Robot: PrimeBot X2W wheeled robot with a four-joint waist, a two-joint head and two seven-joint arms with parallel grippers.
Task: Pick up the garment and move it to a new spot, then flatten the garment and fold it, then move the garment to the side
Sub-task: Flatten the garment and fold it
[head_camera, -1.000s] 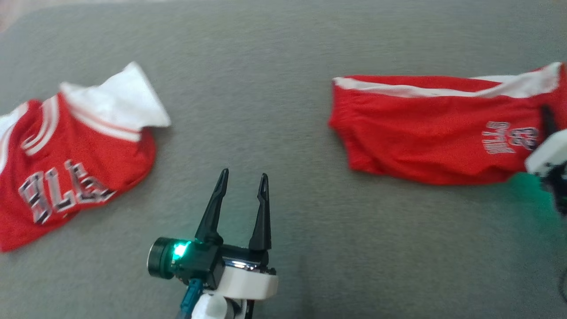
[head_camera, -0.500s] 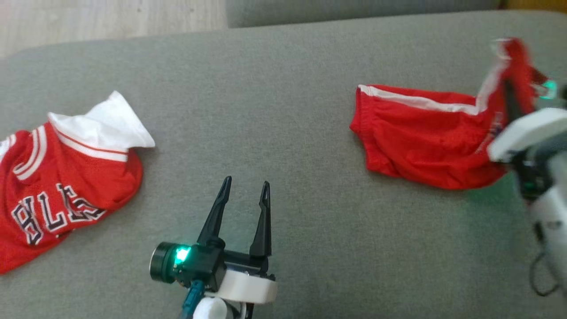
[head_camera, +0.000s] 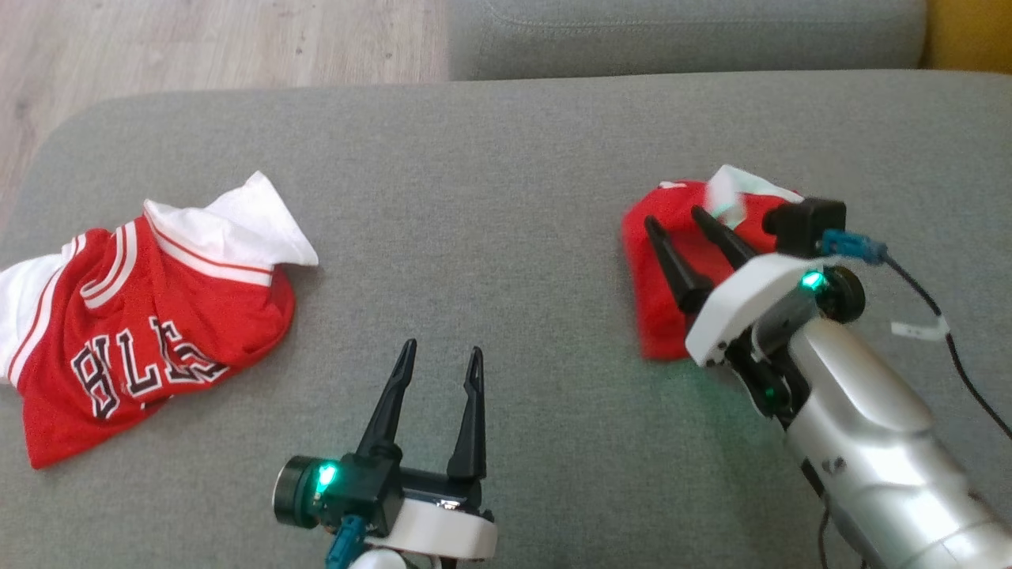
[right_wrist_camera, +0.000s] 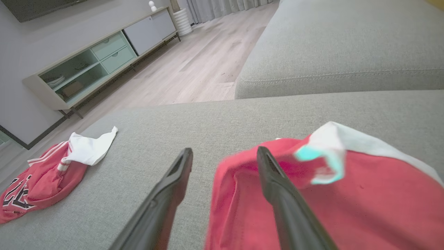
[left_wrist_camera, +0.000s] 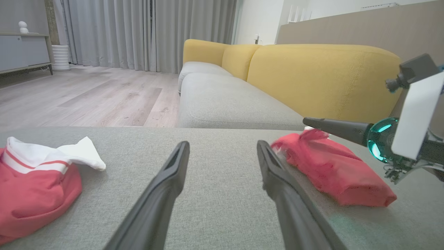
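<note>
The red garment [head_camera: 660, 320] lies bunched into a compact bundle on the right half of the grey seat cushion [head_camera: 490, 197], a white band [right_wrist_camera: 364, 144] uppermost and partly blurred. The right gripper [head_camera: 672, 217] hangs low over it with its jaws spread and nothing between them, one finger [right_wrist_camera: 277, 194] lying across the cloth's near edge. The left gripper [head_camera: 441, 348] waits mid-cushion, jaws also released and empty. The likeliest trouble is that finger catching the loose fabric as it pulls away, which would drag the top layer and undo the fold. The bundle also looks soft and springy, so it may slump open unaided. A single pinch on one layer when shifting it aside would probably let the rest trail and unfold. A second red jersey [head_camera: 158, 332] lies well apart at the cushion's left end and could be mistaken for the target. The cushion is a coarse grey weave that likely grips cloth rather than letting it slide. Beyond it stand another grey seat [left_wrist_camera: 222, 100], yellow backrests [left_wrist_camera: 322, 76], pale wood floor [head_camera: 198, 39], grey curtains [left_wrist_camera: 138, 31] and a low cabinet [right_wrist_camera: 97, 59].
</note>
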